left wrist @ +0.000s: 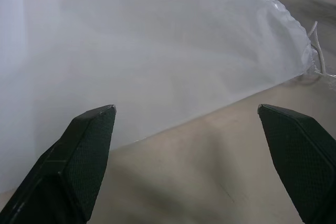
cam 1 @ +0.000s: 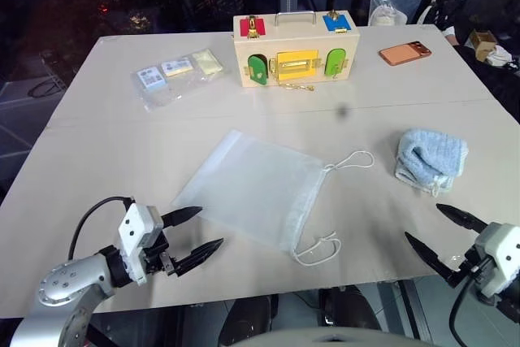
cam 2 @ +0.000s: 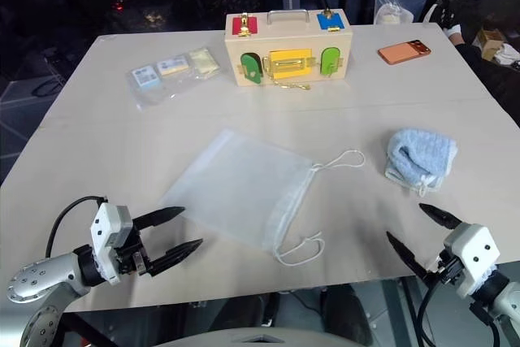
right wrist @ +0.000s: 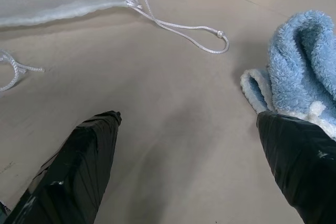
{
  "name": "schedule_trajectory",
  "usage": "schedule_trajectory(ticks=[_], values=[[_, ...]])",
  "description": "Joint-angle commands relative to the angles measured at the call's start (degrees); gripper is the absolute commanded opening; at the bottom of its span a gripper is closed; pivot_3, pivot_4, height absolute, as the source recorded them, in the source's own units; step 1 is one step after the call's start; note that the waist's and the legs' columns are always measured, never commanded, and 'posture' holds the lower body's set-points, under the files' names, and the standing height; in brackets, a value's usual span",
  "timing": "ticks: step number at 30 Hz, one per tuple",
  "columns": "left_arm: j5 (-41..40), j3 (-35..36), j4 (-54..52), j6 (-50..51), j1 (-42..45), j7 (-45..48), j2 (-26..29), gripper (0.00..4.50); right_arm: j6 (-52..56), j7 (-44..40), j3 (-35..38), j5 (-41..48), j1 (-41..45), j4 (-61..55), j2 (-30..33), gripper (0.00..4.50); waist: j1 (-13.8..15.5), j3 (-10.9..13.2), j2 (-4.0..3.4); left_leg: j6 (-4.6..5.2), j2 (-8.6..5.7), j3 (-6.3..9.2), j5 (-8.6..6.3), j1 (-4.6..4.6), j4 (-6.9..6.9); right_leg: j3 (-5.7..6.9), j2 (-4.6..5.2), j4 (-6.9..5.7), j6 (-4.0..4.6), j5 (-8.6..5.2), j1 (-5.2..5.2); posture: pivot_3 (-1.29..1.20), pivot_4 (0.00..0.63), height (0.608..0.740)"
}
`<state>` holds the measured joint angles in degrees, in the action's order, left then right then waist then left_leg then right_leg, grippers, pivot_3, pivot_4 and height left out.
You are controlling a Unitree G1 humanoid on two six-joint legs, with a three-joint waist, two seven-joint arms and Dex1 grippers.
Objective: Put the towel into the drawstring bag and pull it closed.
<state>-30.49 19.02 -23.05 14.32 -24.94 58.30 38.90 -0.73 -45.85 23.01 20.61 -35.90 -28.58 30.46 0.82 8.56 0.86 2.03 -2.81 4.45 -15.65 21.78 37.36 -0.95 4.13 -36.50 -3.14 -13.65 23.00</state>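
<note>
Left claw point(cam 1: 197, 231) and right claw point(cam 1: 439, 226) stood wide, empty. Small light-blue fluffy terry towel point(cam 1: 431, 159), soft, light: pinch a fold. Sheer white mesh drawstring bag point(cam 1: 253, 186) lay limp at its 9 o'clock.

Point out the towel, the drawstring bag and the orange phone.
towel point(cam 1: 432, 158), left eye view, middle of the blue lump.
drawstring bag point(cam 1: 252, 186), left eye view, centre of the mesh.
orange phone point(cam 1: 404, 53), left eye view, its back.

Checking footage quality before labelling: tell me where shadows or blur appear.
Left wrist view: sheer white mesh drawstring bag looks soft, finger shadows on the beige table. Right wrist view: light-blue fluffy towel crisp. Head views: background dark.
</note>
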Motion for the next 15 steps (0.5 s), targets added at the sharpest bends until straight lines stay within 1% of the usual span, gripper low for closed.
schedule_trajectory(ticks=[1, 3, 4, 5, 8, 9, 10, 13, 14, 15], values=[[-3.5, -0.5, -3.5, 3.8, 4.0, -0.2, 2.8, 4.50, -2.0, -1.0, 0.3, 1.0, 0.3, -2.0, 0.4, 4.48, 0.0, 0.0, -0.01, 0.00, 0.00, 0.00, 0.00, 0.00, 0.00, 0.00, 0.00, 0.00, 0.00, 0.00, 0.00, 0.00, 0.150, 0.740], [-11.0, -2.0, -7.8, 14.5, 11.3, -2.7, 6.7, 4.50, -2.8, -2.7, -0.4, 1.9, 0.3, -4.3, 1.4, 4.48, 0.8, 0.1, -0.02, 0.00, -0.01, 0.09, 0.01, 0.03, 0.03, 0.10, -0.02, -0.01, 0.00, 0.00, -0.01, 0.00, 0.150, 0.740], [-11.5, -3.8, -9.8, 19.3, 15.5, -5.5, 8.3, 4.50, -3.2, -3.7, -0.6, 2.3, 0.0, -5.6, 1.8, 4.48, 0.8, 0.1, -0.02, -0.01, -0.01, 0.29, 0.02, 0.07, 0.18, 0.28, -0.06, -0.04, 0.00, 0.00, -0.02, 0.00, 0.150, 0.740], [-11.3, -5.1, -10.6, 22.0, 18.0, -7.5, 9.3, 4.50, -3.3, -4.1, -0.7, 2.5, -0.3, -6.3, 2.0, 4.48, 1.0, 0.1, -0.10, -0.01, -0.01, 0.30, 0.02, 0.06, 0.21, 0.31, -0.07, -0.04, 0.00, 0.01, -0.03, 0.00, 0.150, 0.740], [-18.8, -11.0, -11.0, 34.5, 30.2, -11.2, 10.6, 4.50, -2.6, -5.0, -0.9, 3.8, -1.7, -9.9, 2.7, 4.48, 0.8, 0.1, -0.27, -0.01, -0.07, 0.24, 0.02, -0.12, 0.20, 0.23, -0.08, -0.04, -0.03, 0.01, -0.30, 0.00, 0.150, 0.740], [-20.0, -12.4, -10.6, 37.4, 32.9, -11.8, 10.8, 4.50, -2.3, -4.9, -1.0, 3.9, -1.9, -10.5, 2.8, 4.48, 0.5, 0.1, -0.25, 0.00, -0.10, 0.24, 0.02, -0.12, 0.20, 0.26, -0.12, -0.06, -0.25, 0.12, -0.29, 0.00, 0.150, 0.740], [-17.9, -15.7, -9.3, 39.3, 36.5, -13.1, 9.9, 4.50, -1.8, -4.7, -1.2, 3.8, -2.1, -11.2, 3.0, 4.48, 0.0, 0.1, -0.25, -0.01, -0.10, 0.25, 0.02, -0.11, 0.19, 0.29, -0.17, -0.07, -0.26, 0.13, -0.28, 0.00, 0.150, 0.740], [-10.1, -27.5, -5.0, 40.5, 46.8, -14.6, 6.5, 4.50, -1.0, -3.1, -1.7, 2.8, -2.0, -12.9, 3.0, 4.48, 0.0, 0.1, -0.17, -0.04, -0.15, 0.24, 0.04, -0.11, 0.16, 0.35, -0.38, -0.08, -0.27, 0.15, -0.26, 0.00, 0.150, 0.740], [-7.8, -30.6, -3.7, 40.2, 49.1, -14.8, 5.5, 4.50, -0.7, -2.6, -1.8, 2.6, -1.8, -13.2, 2.9, 4.48, -0.1, 0.1, -0.17, -0.05, -0.15, 0.21, 0.04, -0.12, 0.16, 0.35, -0.40, -0.08, -0.27, 0.15, -0.26, 0.00, 0.150, 0.740], [-2.2, -35.7, -1.9, 36.5, 50.8, -14.1, 5.2, 4.50, -0.6, -2.4, -1.8, 2.0, -2.0, -13.5, 3.0, 4.48, -0.2, 0.1, -0.17, -0.09, -0.16, 0.17, 0.07, -0.14, 0.16, 0.29, -0.41, -0.08, -0.27, 0.15, -0.27, 0.00, 0.150, 0.740]])
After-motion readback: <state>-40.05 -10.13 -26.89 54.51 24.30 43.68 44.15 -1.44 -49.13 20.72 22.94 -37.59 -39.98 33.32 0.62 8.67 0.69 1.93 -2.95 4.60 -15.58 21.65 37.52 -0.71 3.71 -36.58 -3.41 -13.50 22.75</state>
